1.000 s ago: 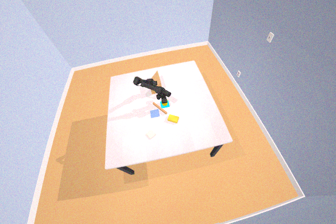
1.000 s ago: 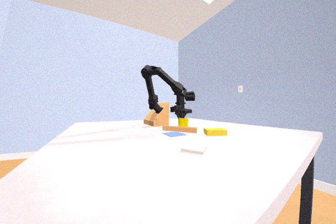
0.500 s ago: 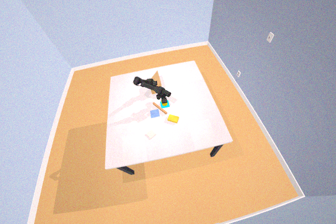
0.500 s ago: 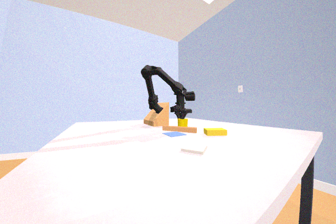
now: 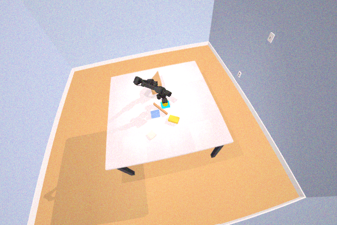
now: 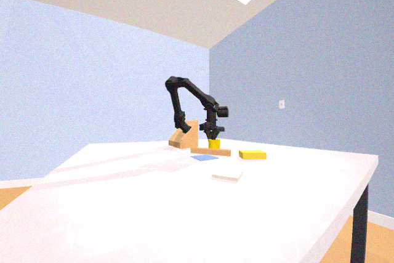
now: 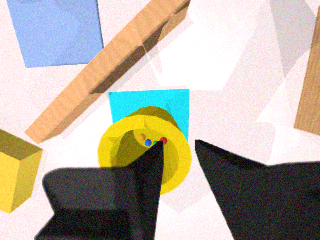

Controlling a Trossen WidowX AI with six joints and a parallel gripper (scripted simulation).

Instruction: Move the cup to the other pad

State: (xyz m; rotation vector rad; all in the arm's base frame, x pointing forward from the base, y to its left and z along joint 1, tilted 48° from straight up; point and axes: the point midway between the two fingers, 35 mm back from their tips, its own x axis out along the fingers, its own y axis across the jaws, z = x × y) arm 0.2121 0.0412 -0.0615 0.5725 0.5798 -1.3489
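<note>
The yellow cup (image 5: 165, 104) (image 6: 213, 144) (image 7: 106, 152) stands upright on the cyan pad (image 5: 167, 106) (image 7: 175, 100). Several small marbles (image 7: 148, 142) lie inside it, partly hidden by a finger. My gripper (image 5: 165, 101) (image 6: 212, 139) (image 7: 178, 144) points down at the cup and is open a little way, one fingertip inside the rim and the other outside, with the cup's wall between them and a gap showing beside it. The blue pad (image 5: 155, 114) (image 6: 204, 157) (image 7: 60, 35) is bare, on the far side of a wooden bar from the cup.
The wooden bar (image 5: 160, 108) (image 6: 210, 151) (image 7: 110, 65) lies between the two pads. A yellow block (image 5: 173, 119) (image 6: 252, 154) (image 7: 11, 175) and a whitish flat block (image 5: 151, 135) (image 6: 227, 175) lie on the table. A wooden wedge (image 5: 156, 79) (image 6: 191, 135) (image 7: 310, 95) stands by the arm's base.
</note>
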